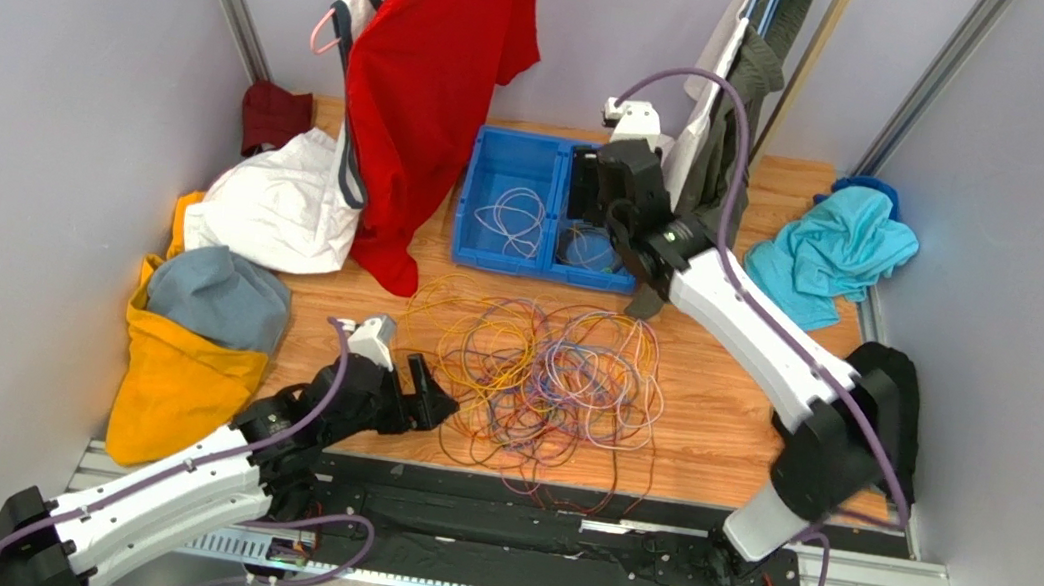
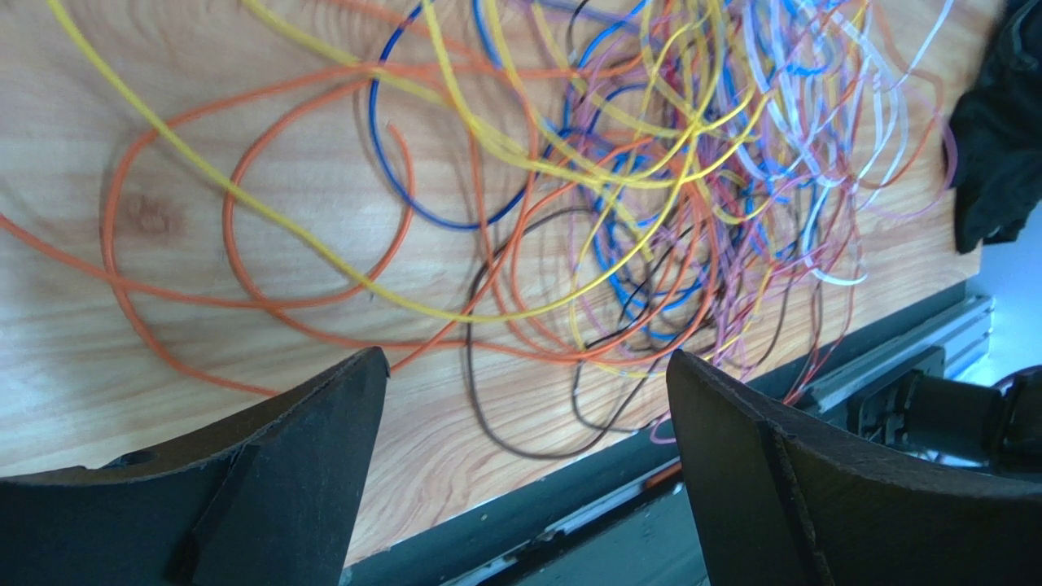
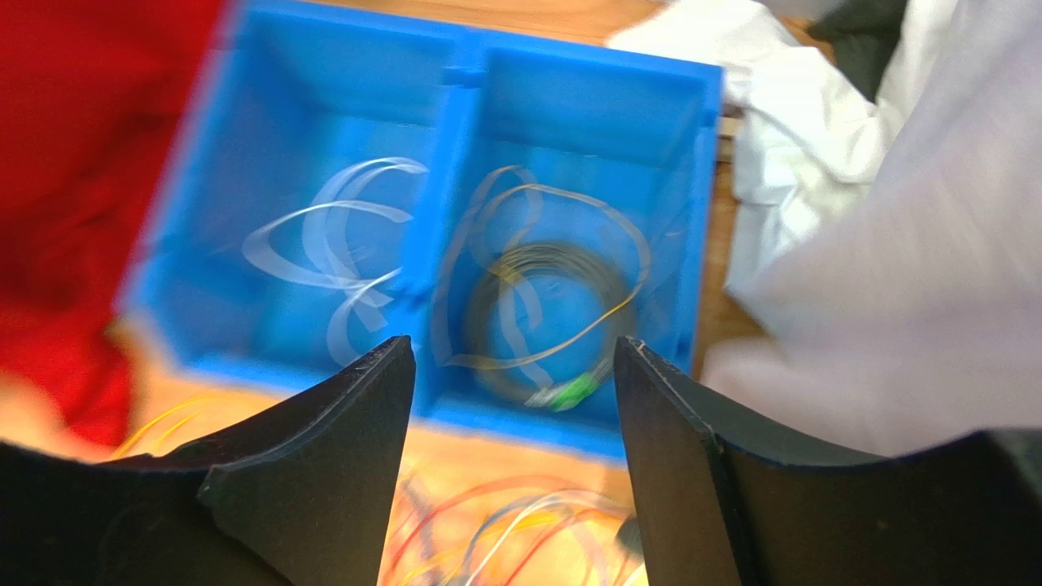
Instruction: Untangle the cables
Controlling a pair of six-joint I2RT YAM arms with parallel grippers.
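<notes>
Two tools: the left tool stands wide and empty, with the one tangled heap of thin orange, yellow, purple and blue cables lying on the wooden bench just right of its tips. The right tool, jaws parted and empty, hangs over the single blue two-compartment plastic bin, beyond the heap.

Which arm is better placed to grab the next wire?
Probably left: the open left gripper hovers beside the tangle of thin coloured wires; the right gripper is over the blue plastic bin.
</notes>
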